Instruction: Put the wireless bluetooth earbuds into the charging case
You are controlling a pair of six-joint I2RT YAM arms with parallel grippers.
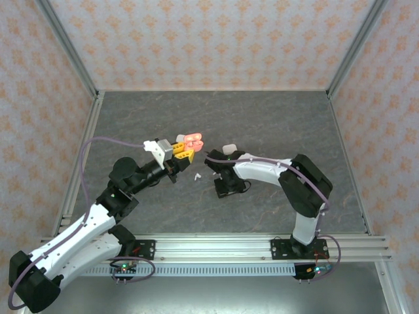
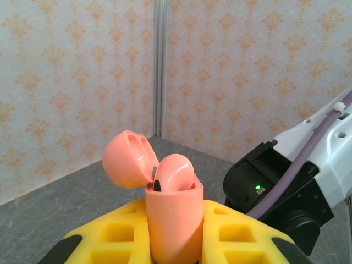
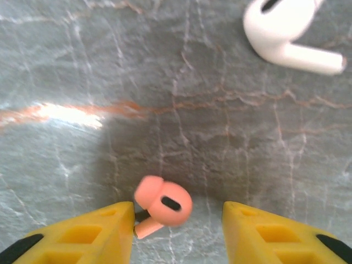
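My left gripper (image 2: 175,223) is shut on the salmon-pink charging case (image 2: 174,220), holding it upright between yellow fingers (image 2: 113,234) above the table. Its lid (image 2: 125,158) is hinged open, and one pink earbud (image 2: 176,175) sits in the case. From above, the case (image 1: 192,140) is left of centre. My right gripper (image 3: 177,214) is open and points down at the table, with a loose pink earbud (image 3: 163,204) between the fingers. This earbud touches the left finger (image 3: 96,234), and a gap separates it from the right one. A white earbud (image 3: 286,34) lies further off.
The right arm (image 1: 288,176) bends in from the right, its wrist close to the left gripper (image 1: 184,152). A small white earbud (image 1: 197,176) lies between the two arms and a white rounded piece (image 1: 229,150) sits behind the right wrist. Patterned walls enclose the grey table (image 1: 262,118).
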